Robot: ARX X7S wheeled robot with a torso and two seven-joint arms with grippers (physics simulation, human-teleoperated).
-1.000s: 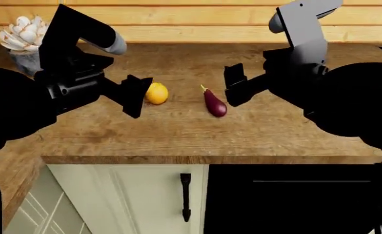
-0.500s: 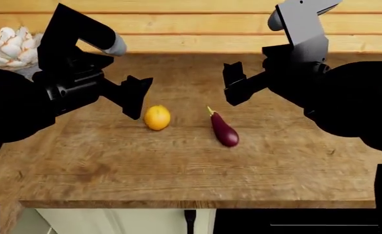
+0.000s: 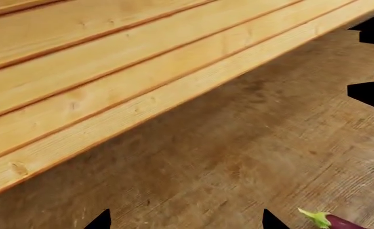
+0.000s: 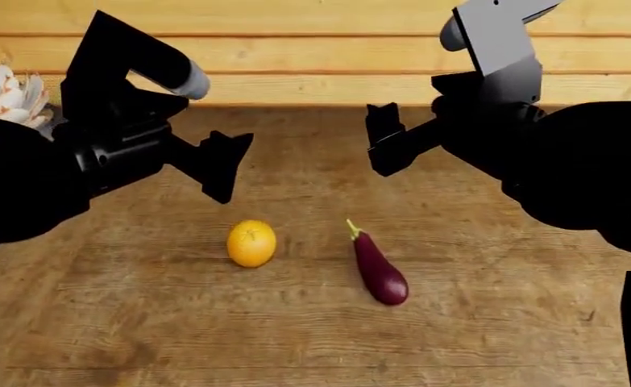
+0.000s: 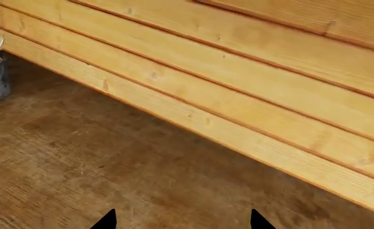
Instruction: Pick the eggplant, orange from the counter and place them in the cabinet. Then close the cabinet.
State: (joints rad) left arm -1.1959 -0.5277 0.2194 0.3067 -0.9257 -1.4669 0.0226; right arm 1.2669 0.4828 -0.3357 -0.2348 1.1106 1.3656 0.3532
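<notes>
Worktop (image 4: 293, 339) is being shown from closer in — the cabinet front seen a second ago is now out of view. Orange (image 4: 251, 243) and eggplant (image 4: 379, 272) are lying side by side, ungrasped; left claw (image 4: 221, 164) and right claw (image 4: 381, 147) are being held released, above and beyond them.

Head view: high, looking forward and down over bench (image 4: 293, 322) toward plank wall (image 4: 315, 48). Both wrist views: low, near bench, facing same wall. Left wrist shares eggplant (image 3: 332, 221), probably stem end only.
</notes>
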